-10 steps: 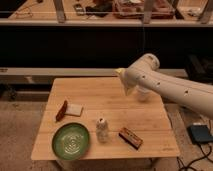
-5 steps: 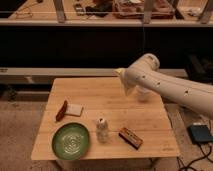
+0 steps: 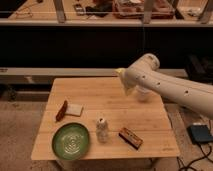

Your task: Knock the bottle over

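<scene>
The bottle (image 3: 102, 130) is small, clear-whitish with a pale cap. It stands upright near the front of the wooden table (image 3: 110, 97), just right of the green plate (image 3: 71, 141). My white arm (image 3: 170, 85) reaches in from the right above the table's back right part. My gripper (image 3: 121, 75) is at the arm's left end, a pale tip held well above and behind the bottle, apart from it. Most of the gripper is hidden by the arm.
A translucent white cup (image 3: 143, 94) stands at the back right, partly behind the arm. A brown bar (image 3: 130, 137) lies right of the bottle. A white and brown packet (image 3: 70, 109) lies at the left. A dark shelf unit (image 3: 100, 45) runs behind the table.
</scene>
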Available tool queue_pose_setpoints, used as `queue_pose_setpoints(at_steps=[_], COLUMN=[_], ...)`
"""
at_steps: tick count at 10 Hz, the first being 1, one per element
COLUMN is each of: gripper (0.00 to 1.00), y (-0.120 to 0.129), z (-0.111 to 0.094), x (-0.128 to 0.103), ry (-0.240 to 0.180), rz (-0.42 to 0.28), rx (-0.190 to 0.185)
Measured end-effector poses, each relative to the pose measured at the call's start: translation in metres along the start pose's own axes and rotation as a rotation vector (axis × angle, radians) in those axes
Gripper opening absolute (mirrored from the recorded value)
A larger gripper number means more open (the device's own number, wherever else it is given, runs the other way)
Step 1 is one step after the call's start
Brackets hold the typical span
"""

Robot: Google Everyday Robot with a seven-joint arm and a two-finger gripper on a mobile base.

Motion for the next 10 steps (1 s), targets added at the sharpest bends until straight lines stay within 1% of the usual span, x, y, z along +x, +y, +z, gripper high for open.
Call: queue_pose_setpoints(at_steps=[3,4,5,6,7,8,9,10], gripper=[0.80,0.78,0.73,0.63,0.51,0.43,0.33,0.21], y=[0.000,0.002,0.006,0.016,0.033,0.050,0.073,0.108], z=[0.000,0.000,-0.001,-0.002,-0.009,-0.017,-0.029,-0.047], x=[0.000,-0.004,-0.009,-0.018,-0.028,-0.030,-0.025,-0.010], ry=[-0.002,-0.025,-0.052,-0.104,-0.182,-0.230,-0.267,-0.293], rz=[0.003,0.011,0.020,0.038,0.064,0.080,0.088,0.095], rx=[-0.001,-0.008,-0.013,-0.021,-0.030,-0.040,-0.058,-0.093])
